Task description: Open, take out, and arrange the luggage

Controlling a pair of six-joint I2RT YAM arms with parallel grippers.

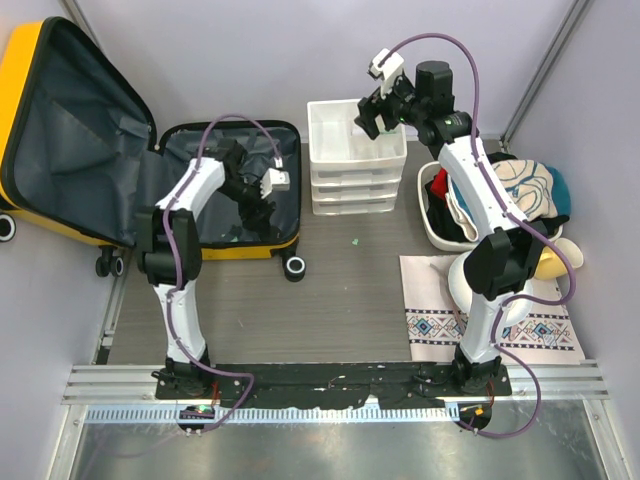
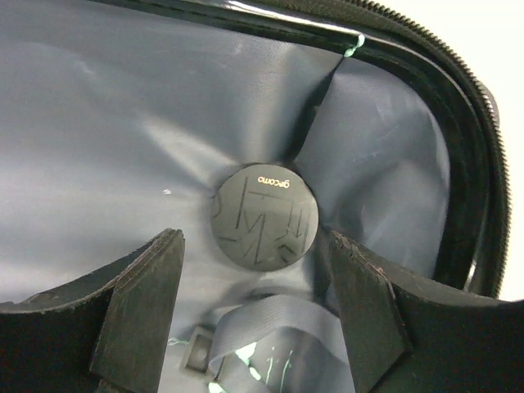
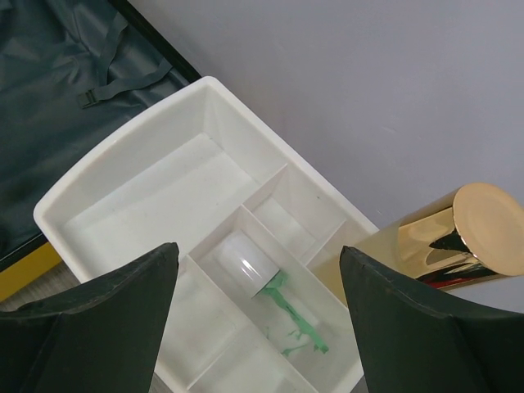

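Luggage (image 1: 80,130) lies open; left gripper (image 2: 258,286) spread inside, seemingly just above lining (image 2: 123,123)

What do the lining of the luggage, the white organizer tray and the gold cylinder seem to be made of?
Luggage lining: thin dark grey synthetic-looking fabric, slightly shiny; it creases and puckers. Organizer tray: white moulded plastic, smooth, with rounded corners and thin dividers. Gold cylinder: polished metal or metallised plastic, mirror reflections; which one is unclear.

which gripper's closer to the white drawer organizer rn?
Right. The right gripper hovers directly over the white drawer organizer, jaws open. The left gripper is down inside the open luggage beside it, facing the lining.
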